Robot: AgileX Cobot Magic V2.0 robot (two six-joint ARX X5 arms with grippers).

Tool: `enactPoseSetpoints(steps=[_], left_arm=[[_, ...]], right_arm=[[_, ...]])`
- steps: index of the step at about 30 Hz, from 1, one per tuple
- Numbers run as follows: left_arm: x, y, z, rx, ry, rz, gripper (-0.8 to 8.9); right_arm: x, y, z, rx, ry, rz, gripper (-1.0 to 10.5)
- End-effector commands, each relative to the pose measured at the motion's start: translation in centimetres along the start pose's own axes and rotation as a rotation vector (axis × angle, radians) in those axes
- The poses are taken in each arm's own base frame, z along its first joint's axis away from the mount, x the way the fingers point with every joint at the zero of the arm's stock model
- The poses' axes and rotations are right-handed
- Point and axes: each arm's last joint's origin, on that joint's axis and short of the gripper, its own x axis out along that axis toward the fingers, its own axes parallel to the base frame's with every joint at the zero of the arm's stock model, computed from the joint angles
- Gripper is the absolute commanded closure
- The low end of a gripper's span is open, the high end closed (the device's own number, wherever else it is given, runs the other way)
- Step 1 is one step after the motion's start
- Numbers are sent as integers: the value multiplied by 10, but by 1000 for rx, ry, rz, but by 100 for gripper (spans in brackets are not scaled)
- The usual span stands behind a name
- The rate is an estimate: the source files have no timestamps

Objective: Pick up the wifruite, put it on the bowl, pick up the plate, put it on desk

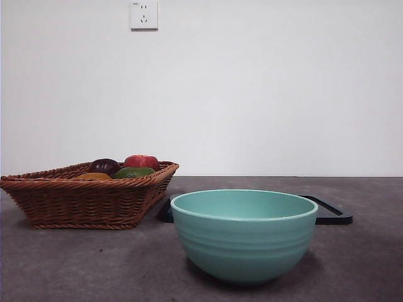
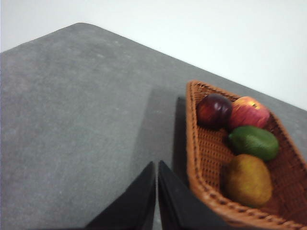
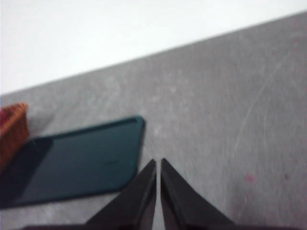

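Step in hand looks like the first one: fetch the wifruit, nothing gripped yet. Nearest the front camera, the bowl (image 1: 244,234) stands upright on the desk (image 1: 82,264), apparently empty, though the low angle hides its floor. Behind it lies a flat dark plate (image 3: 76,163), one end poking out past the bowl's side, the other reaching close to the basket (image 1: 82,201). Left gripper (image 2: 157,165) has jaws pressed nearly together, holding nothing, hanging over bare desk just beside the basket's rim. The wifruit (image 2: 248,179) sits in the basket's near corner in the left wrist view, just beside the green fruit (image 2: 254,142); the dark purple fruit (image 2: 213,110) and the red apple (image 2: 248,112) lie farther along. So the fruit is off to one side of the jaws, across the wicker wall, not under them. To do it well: open wide first, shift over the rim, descend straight onto the wifruit, clear of the green fruit. Right gripper (image 3: 158,163) also nearly closed and empty, waiting near the plate's corner.
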Motion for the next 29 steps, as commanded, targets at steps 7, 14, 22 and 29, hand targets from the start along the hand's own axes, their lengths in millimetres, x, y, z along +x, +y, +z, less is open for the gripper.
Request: enactPoseSetpoints(steps=[7,14,22,29], left_arm=[[-16,-18,45,-22,-8,-61,803],[-22,-36,82,66,108,-141,804],[-14,-54,119,163,276,-262,803],[-5,-72,138,190,429,-408,804]], right_arm=[[-22,22,51,-3,-76,27,940],[-29,37,87,-54,38,66,940],[-20,52,126,-106,273,141,940],[-9,70,150,-118,467,252,940]])
